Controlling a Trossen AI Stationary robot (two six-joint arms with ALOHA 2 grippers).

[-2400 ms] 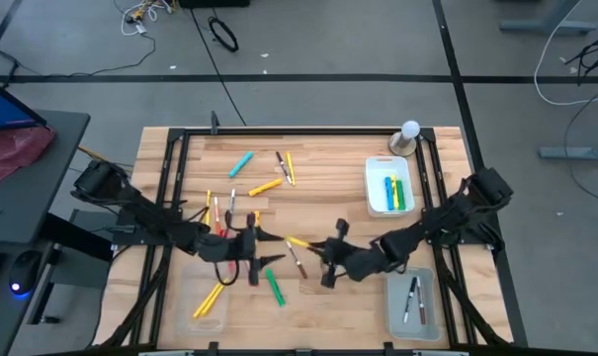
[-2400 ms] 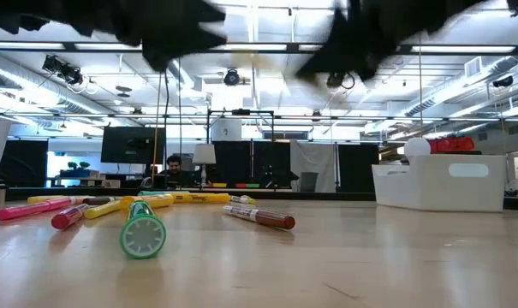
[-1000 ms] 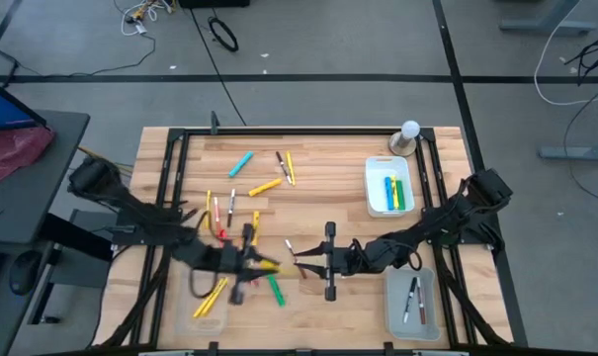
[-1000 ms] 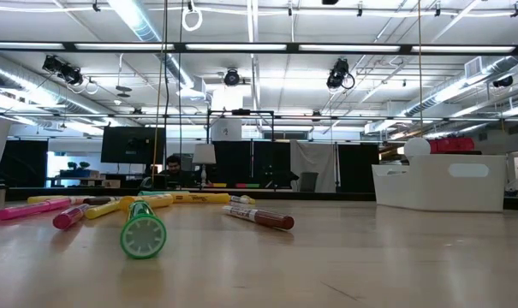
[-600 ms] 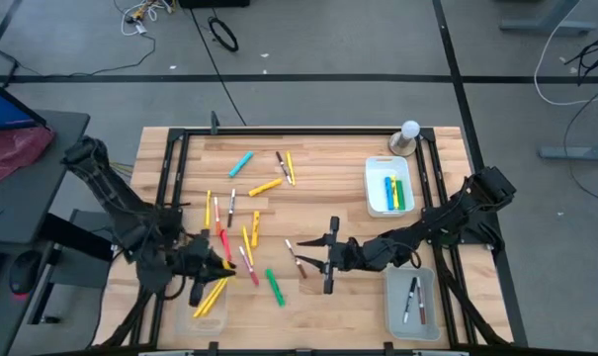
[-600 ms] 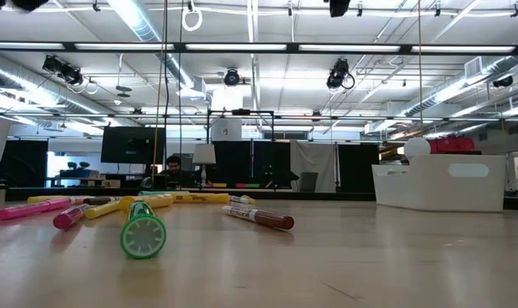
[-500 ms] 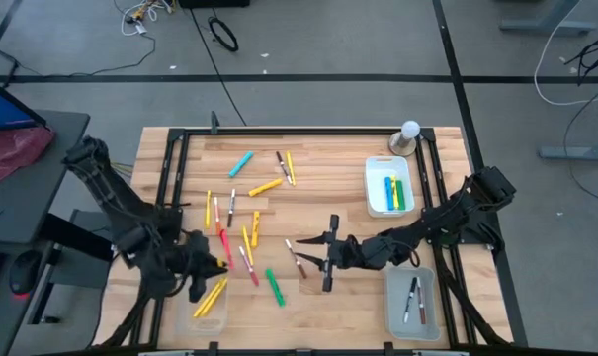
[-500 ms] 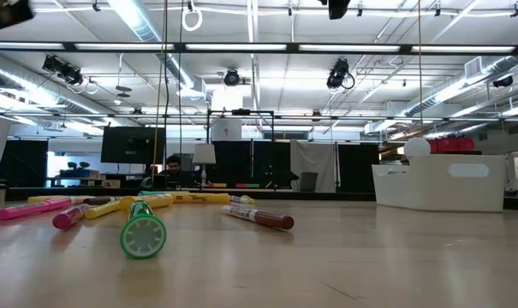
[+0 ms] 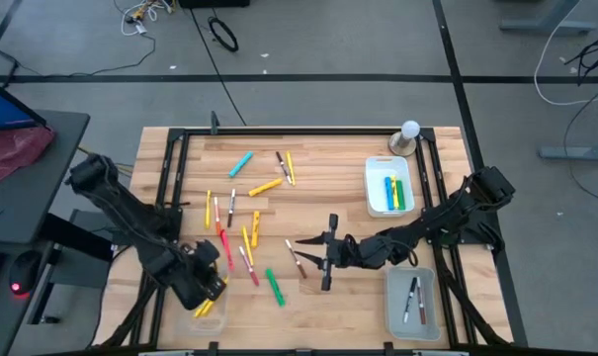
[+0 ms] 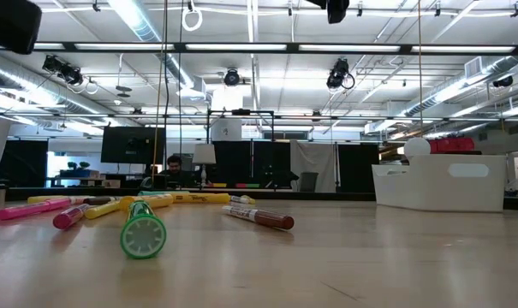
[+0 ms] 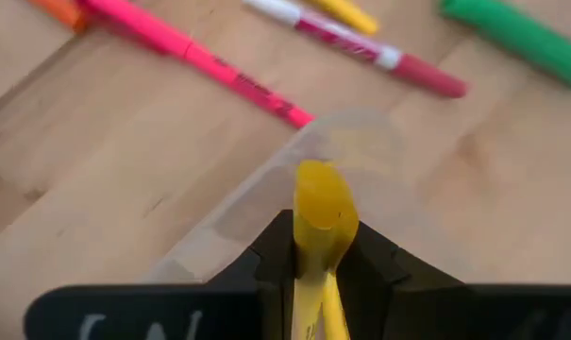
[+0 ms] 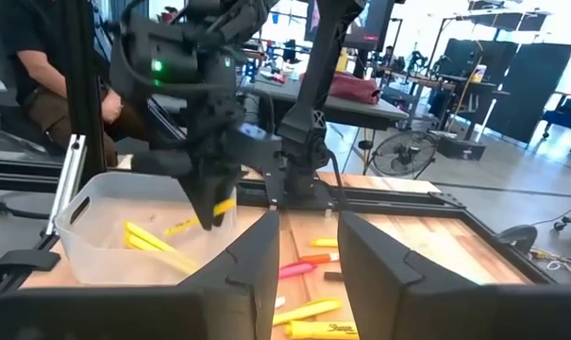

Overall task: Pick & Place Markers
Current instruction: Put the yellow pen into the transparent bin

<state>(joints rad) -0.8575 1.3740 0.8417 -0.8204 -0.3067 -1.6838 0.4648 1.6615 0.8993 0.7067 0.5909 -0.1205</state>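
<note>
My left gripper point(image 9: 208, 287) hangs over the clear tray point(image 9: 192, 314) at the near left, shut on a yellow marker point(image 11: 323, 212). The right wrist view shows the tray point(image 12: 82, 212) holding yellow markers point(image 12: 148, 236). Loose markers lie flat on the wood: a green one point(image 9: 275, 287), a white one with a red cap point(image 9: 296, 257), pink ones point(image 9: 227, 247), yellow ones point(image 9: 265, 186) and a light blue one point(image 9: 241, 163). My right gripper point(image 9: 324, 259) stands open beside the white marker, pointing toward the table's left edge, with nothing between its fingers. My left gripper pinches the yellow marker between its two fingers, and the marker's rounded end point(image 11: 321, 189) sticks out past the fingertips. The fingers come from above, pointing down. The marker is lifted clear, above a corner of the clear tray point(image 11: 361, 132).
A white tray point(image 9: 376, 188) at the far right holds coloured markers. A clear tray point(image 9: 425, 307) at the near right holds white ones. A white ball on a stand point(image 9: 408, 133) sits at the far right corner. A black frame point(image 9: 170, 188) borders the table.
My left gripper has carried the yellow marker from the table's near middle toward the left and near edges, to above the clear tray. The marker stays held, clear of the table. The loose markers have not moved.
</note>
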